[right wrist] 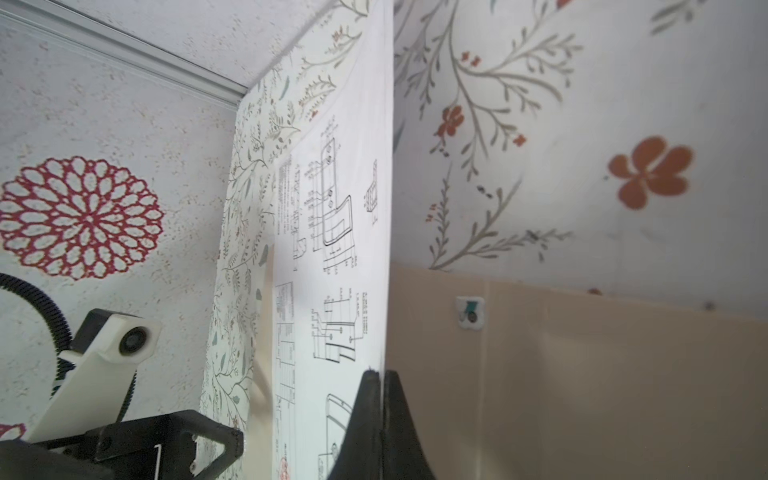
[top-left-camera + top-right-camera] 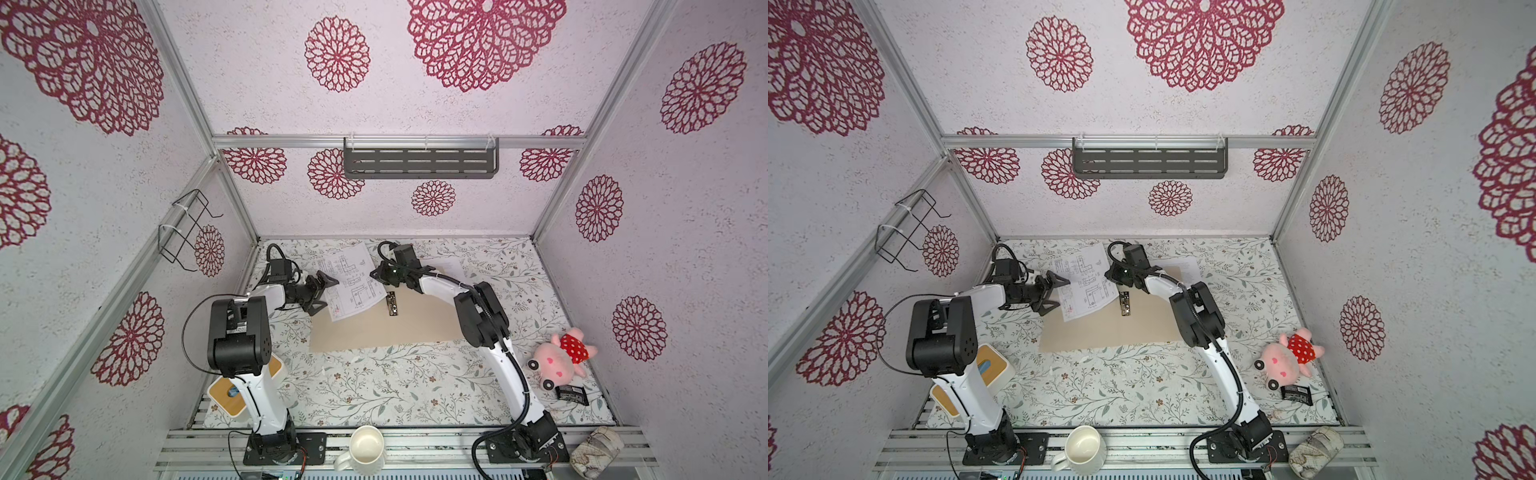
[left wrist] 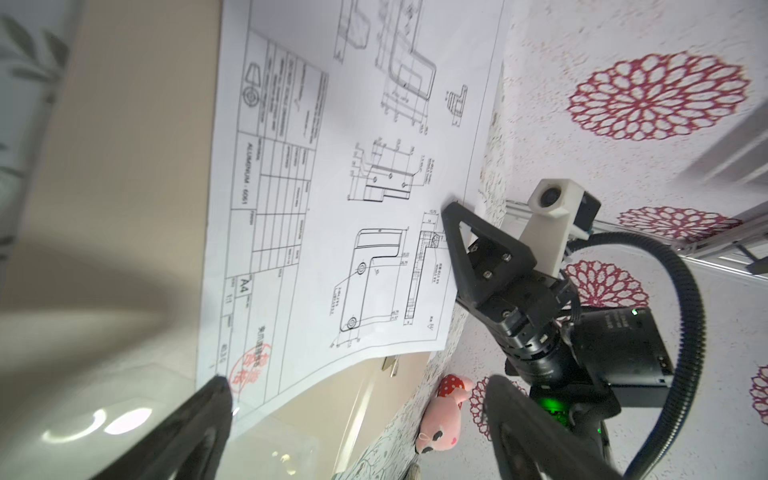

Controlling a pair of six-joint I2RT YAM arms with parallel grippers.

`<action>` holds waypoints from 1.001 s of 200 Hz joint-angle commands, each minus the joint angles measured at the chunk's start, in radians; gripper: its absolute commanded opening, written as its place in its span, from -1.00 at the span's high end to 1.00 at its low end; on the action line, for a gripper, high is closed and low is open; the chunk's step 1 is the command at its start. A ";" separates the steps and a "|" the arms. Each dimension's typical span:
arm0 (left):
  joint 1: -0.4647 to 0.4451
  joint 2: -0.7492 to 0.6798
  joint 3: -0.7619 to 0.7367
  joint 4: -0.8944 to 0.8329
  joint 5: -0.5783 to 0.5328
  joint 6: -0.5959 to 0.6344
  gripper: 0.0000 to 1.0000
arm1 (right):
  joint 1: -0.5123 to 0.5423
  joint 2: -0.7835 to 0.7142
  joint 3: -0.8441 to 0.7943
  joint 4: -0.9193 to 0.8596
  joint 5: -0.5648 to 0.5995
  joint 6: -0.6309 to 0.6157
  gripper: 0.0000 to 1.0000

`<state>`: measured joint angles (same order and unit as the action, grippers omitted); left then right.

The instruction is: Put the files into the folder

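**Student:** Which fingers carry the load?

**Tutor:** Those of the right gripper [image 1: 380, 376]. Its two black, wedge-shaped fingers are pressed together, pinching the right edge of the drawing sheet [image 2: 353, 282]. The sheet is a thin white page of black line work, with a round red stamp [image 3: 249, 370] near one corner.

**Student:** And the left gripper [image 2: 331, 294]?

**Tutor:** Its fingers are spread wide and hold nothing. They stand at the sheet's left edge; whether a tip touches the paper cannot be told.

**Student:** Where does the drawing sheet lie?

**Tutor:** It lies slanted over the far left part of the folder [image 2: 395, 332], with its far end over the worktop [image 2: 395, 386]. The pinched edge is raised and the page bows softly.

**Student:** Describe the folder.

**Tutor:** It is flat, glossy, beige card, opened out on the floral-printed worktop. A small dark metal clip [image 2: 391, 303] sits near the middle of its far part, just beside the drawing sheet's near right corner.

**Student:** The second file?

**Tutor:** The text sheet [image 2: 1183, 266] is white with fine printed lines. It lies at the folder's far edge, partly hidden behind the right arm.
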<state>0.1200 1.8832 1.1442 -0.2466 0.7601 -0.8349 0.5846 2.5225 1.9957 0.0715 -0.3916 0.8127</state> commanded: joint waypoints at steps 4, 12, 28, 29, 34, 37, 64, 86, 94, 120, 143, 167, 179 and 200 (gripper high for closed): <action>0.045 -0.058 -0.010 -0.024 -0.021 0.009 -0.95 | 0.018 -0.078 -0.010 0.057 0.066 -0.060 1.00; 0.059 -0.060 -0.014 -0.041 -0.022 0.019 -0.95 | 0.026 -0.086 -0.022 0.066 0.078 -0.073 1.00; 0.082 -0.057 -0.029 -0.073 -0.022 0.039 -0.95 | 0.042 -0.099 -0.048 0.093 0.107 -0.085 1.00; 0.083 -0.057 -0.030 -0.074 -0.021 0.040 -0.95 | 0.043 -0.100 -0.049 0.094 0.108 -0.084 1.00; 0.090 -0.055 -0.035 -0.082 -0.023 0.046 -0.95 | 0.047 -0.101 -0.054 0.102 0.112 -0.088 1.00; 0.094 -0.055 -0.039 -0.086 -0.025 0.049 -0.95 | 0.049 -0.103 -0.058 0.107 0.116 -0.088 1.00; 0.111 -0.051 -0.072 -0.099 -0.044 0.066 -0.95 | 0.068 -0.129 -0.114 0.190 0.143 -0.098 1.00; 0.118 -0.043 -0.086 -0.095 -0.042 0.072 -0.95 | 0.079 -0.135 -0.129 0.219 0.139 -0.099 1.00; 0.119 -0.038 -0.090 -0.093 -0.038 0.072 -0.95 | 0.083 -0.142 -0.147 0.248 0.137 -0.099 1.00; 0.123 -0.018 -0.097 -0.080 -0.020 0.071 -0.95 | 0.096 -0.154 -0.178 0.277 0.144 -0.104 1.00; 0.124 -0.010 -0.108 -0.075 -0.012 0.068 -0.95 | 0.103 -0.179 -0.213 0.286 0.167 -0.105 1.00; 0.123 -0.010 -0.127 -0.059 -0.012 0.059 -0.95 | 0.114 -0.214 -0.252 0.283 0.202 -0.120 1.00; 0.122 -0.010 -0.132 -0.055 -0.011 0.056 -0.95 | 0.121 -0.228 -0.277 0.291 0.219 -0.123 1.00; 0.122 -0.012 -0.145 -0.036 -0.006 0.041 -0.96 | 0.130 -0.247 -0.310 0.298 0.238 -0.121 1.00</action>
<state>0.2382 1.8572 1.0203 -0.3161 0.7414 -0.7883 0.6991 2.3539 1.7065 0.3233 -0.2047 0.7181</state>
